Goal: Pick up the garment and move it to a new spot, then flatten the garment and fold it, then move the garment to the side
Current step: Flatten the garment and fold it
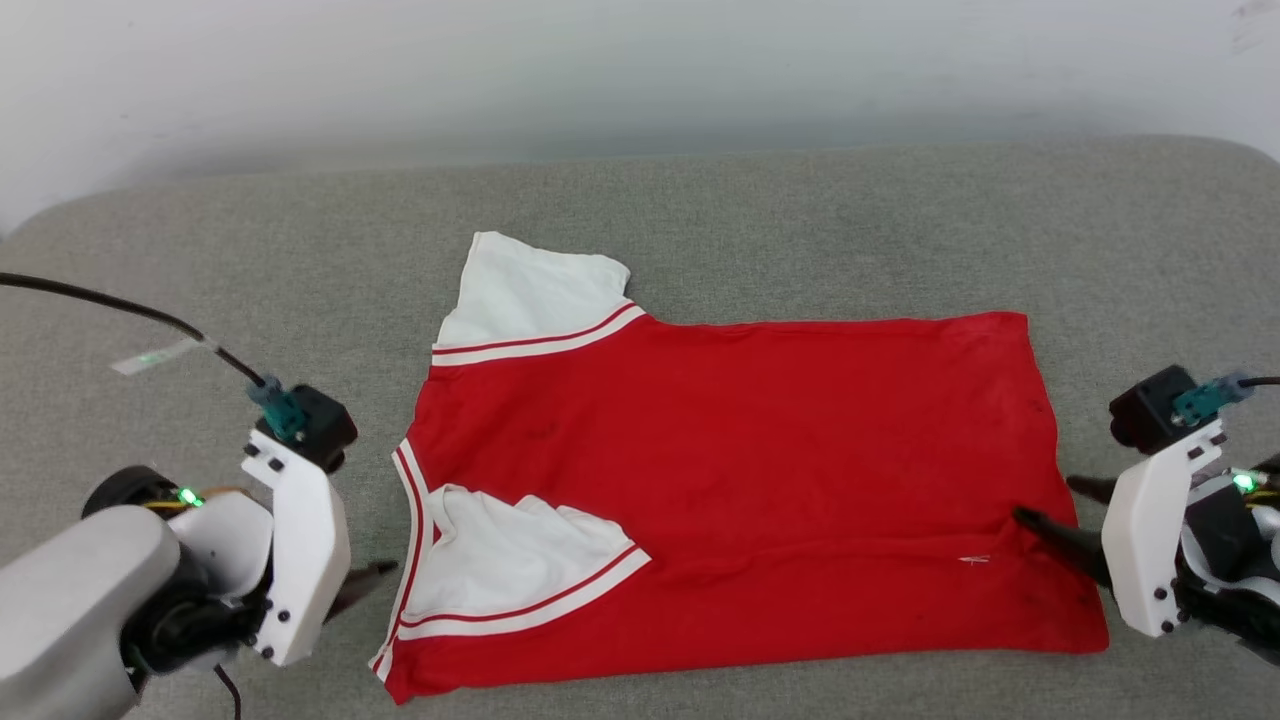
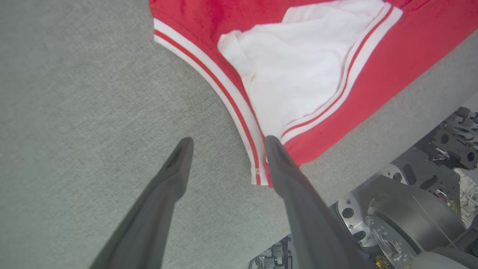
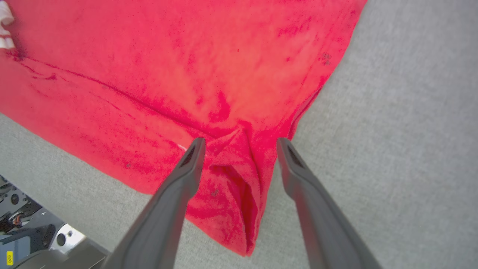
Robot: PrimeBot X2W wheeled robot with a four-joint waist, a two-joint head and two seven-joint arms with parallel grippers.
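Claws both released: left claw [image 2: 228, 144] at collar corner, right claw [image 3: 242, 144] astride hem wrinkle. Folding judged underway; the garment [image 1: 750, 450] to be regripped at its far edge next.

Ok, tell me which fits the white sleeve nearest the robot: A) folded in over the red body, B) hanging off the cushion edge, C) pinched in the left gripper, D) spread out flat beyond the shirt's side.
A: the near sleeve lies folded in, striped trim and all, on the red body of the garment.
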